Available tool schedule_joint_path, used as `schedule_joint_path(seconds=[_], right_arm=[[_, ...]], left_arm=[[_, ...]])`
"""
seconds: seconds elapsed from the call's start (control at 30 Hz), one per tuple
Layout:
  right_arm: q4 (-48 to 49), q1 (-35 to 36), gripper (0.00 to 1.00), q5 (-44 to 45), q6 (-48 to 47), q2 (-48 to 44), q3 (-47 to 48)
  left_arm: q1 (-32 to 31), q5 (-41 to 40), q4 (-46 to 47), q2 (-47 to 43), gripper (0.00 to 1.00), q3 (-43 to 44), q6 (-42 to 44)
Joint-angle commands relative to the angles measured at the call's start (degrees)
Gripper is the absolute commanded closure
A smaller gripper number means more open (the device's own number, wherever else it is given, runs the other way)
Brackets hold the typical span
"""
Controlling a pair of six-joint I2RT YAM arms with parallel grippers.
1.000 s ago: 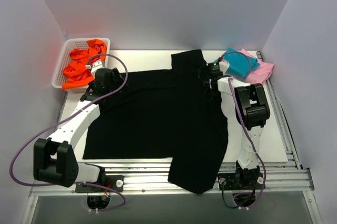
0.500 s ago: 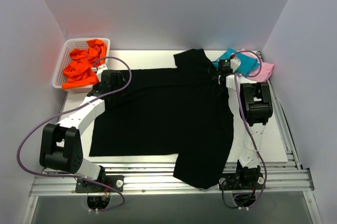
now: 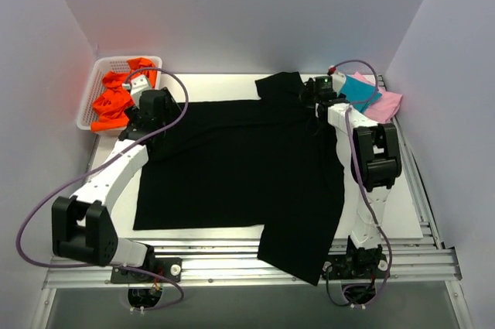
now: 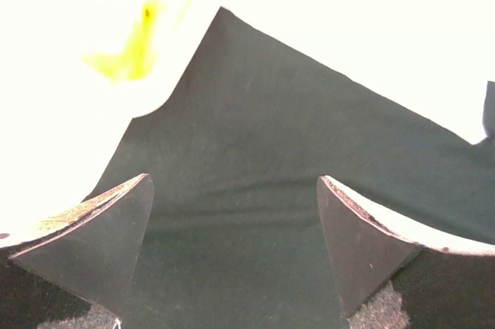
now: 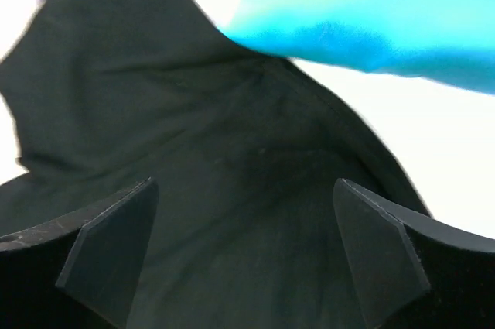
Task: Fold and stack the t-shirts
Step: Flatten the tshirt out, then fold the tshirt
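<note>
A large black t-shirt (image 3: 240, 162) lies spread flat over the middle of the table, and its lower right part hangs over the near edge. My left gripper (image 3: 153, 114) hovers open over its far left corner (image 4: 224, 42), with only flat cloth between the fingers (image 4: 108, 244). At the shirt's far right sleeve (image 5: 155, 73) my right gripper (image 3: 311, 94) also stands open, holding nothing, black cloth just beneath it. A folded teal t-shirt (image 3: 360, 93) (image 5: 371, 11) rests on a pink t-shirt (image 3: 388, 103) at the far right corner.
A white mesh basket (image 3: 91, 89) with crumpled orange cloth (image 3: 116, 98) stands at the far left. White walls close in the table on three sides. A metal rail (image 3: 232, 263) runs along the near edge by the arm bases.
My right gripper has opened and let go of the black shirt's sleeve after carrying it right and back. The shirt slid rightward. My left gripper moved slightly toward the far side.
</note>
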Motion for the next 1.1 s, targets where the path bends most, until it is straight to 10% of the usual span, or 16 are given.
schedule_joint_path(seconds=[0.0, 0.47, 0.8, 1.07], right_arm=[[-4.5, 3.2, 0.09, 11.3, -3.7, -15.3, 2.1], [-27.6, 34.0, 0.11, 26.9, 20.9, -58.9, -38.5], [-49.3, 68.6, 0.08, 29.7, 59.4, -44.4, -42.1], [-57.6, 84.2, 0.09, 25.2, 72.9, -31.7, -37.5]], left_arm=[[-2.0, -5.5, 1.8, -9.4, 0.05, 2.4, 2.5], [-19.3, -5.9, -12.1, -37.8, 0.05, -19.2, -13.3], [-24.6, -5.3, -16.9, -40.7, 0.04, -23.5, -14.9], [-25.4, -4.3, -17.4, -41.5, 0.04, -25.0, -14.4]])
